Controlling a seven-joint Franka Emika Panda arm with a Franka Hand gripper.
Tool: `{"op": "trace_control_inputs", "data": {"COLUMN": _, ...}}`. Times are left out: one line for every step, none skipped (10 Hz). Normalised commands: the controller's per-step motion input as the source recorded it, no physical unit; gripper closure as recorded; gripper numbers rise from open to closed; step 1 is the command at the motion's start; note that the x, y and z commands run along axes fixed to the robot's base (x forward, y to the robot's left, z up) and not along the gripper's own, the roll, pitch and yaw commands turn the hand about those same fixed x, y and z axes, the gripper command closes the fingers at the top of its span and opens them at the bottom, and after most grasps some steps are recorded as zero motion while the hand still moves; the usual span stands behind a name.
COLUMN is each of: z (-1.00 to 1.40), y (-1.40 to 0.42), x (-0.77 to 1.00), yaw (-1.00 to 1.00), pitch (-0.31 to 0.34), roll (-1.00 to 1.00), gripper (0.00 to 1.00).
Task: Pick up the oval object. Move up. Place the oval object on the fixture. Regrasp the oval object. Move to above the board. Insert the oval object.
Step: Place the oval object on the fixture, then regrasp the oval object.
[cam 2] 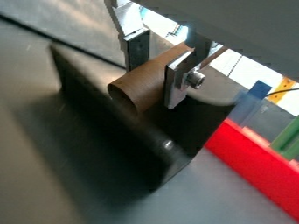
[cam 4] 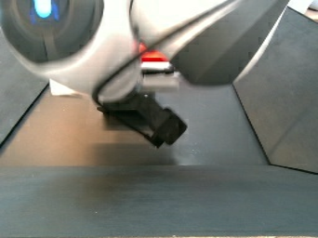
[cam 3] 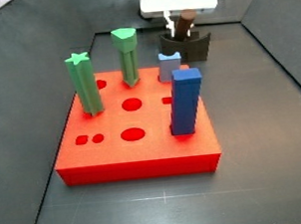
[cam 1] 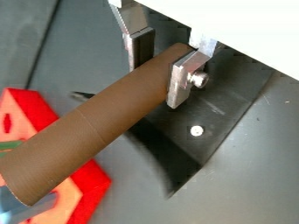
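My gripper (cam 1: 162, 63) is shut on the oval object (cam 1: 87, 136), a long brown peg, near one end. The peg lies tilted between the silver fingers (cam 1: 184, 77) and points toward the red board (cam 1: 30, 109). In a wrist view the peg's rounded end (cam 2: 131, 93) sits just over the dark fixture (cam 2: 122, 140); I cannot tell whether it touches. In a side view the gripper (cam 3: 178, 23) hangs over the fixture (cam 3: 191, 49) behind the board (cam 3: 136, 135). In a side view the arm hides most of the scene, and a dark block (cam 4: 155, 121) shows below it.
On the board stand two green pegs, one star-topped, a tall blue square peg (cam 3: 185, 101) and a shorter blue peg (cam 3: 168, 64). Several open holes (cam 3: 133, 134) show in its top. Dark walls enclose the grey floor (cam 3: 268, 123).
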Motion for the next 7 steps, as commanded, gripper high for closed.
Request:
{"op": "trace_control_inputs", "data": {"z": -0.80, "y": 0.09, "x": 0.14, "yaw": -0.07, "pitch": -0.007, "roll": -0.16, "gripper": 1.00}}
{"op": "trace_control_inputs", "data": {"z": -0.54, "y": 0.07, "x": 0.09, "yaw": -0.06, "pitch": -0.020, "roll": -0.13, "gripper": 1.00}}
{"op": "trace_control_inputs", "data": {"z": -0.54, "y": 0.08, "x": 0.06, "yaw": -0.05, "pitch": -0.024, "roll": -0.11, "gripper": 1.00}}
{"op": "trace_control_inputs", "data": {"z": -0.54, "y": 0.08, "x": 0.05, "yaw": -0.05, "pitch": -0.024, "roll": -0.11, "gripper": 1.00}}
{"op": "trace_control_inputs", "data": {"z": 0.00, "y": 0.00, "x": 0.00, "yaw": 0.00, "pitch": 0.000, "roll": 0.00, "gripper": 0.00}}
{"op": "trace_control_inputs", "data": {"z": 1.00, "y": 0.00, "x": 0.00, "yaw": -0.04, "pitch": -0.031, "roll": 0.04, "gripper": 0.00}}
{"op": "trace_control_inputs", "data": {"z": 1.00, "y": 0.00, "x": -0.01, "yaw": -0.02, "pitch": -0.026, "roll": 0.05, "gripper": 0.00}}
